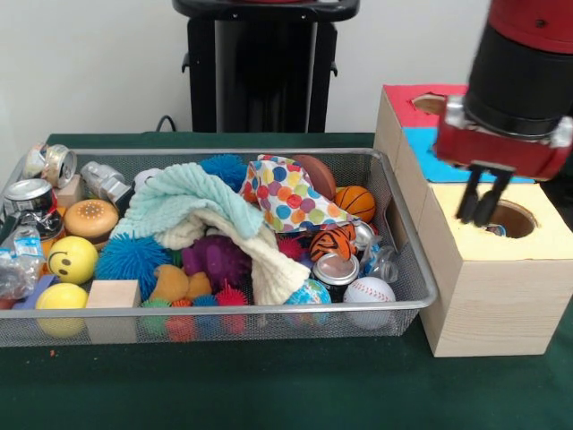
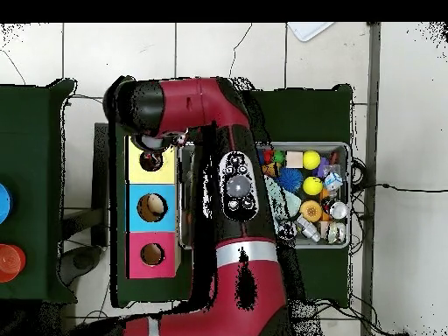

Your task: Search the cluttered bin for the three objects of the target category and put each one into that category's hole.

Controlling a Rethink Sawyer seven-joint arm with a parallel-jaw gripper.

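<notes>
Your gripper (image 1: 484, 204) hangs over the yellow box's hole (image 1: 507, 219), fingers narrow and close together, nothing visibly held between them. Something small and bluish sits inside that hole at its 9 o'clock edge; you can't tell what. The wire bin (image 1: 407, 269) lies at the box's 9 o'clock, packed: baseball (image 1: 369, 290) at its 4 o'clock corner, basketball (image 1: 355, 202) toward 2, smiley ball (image 1: 72, 259) at 8, towels (image 1: 201, 215) mid-bin.
</notes>
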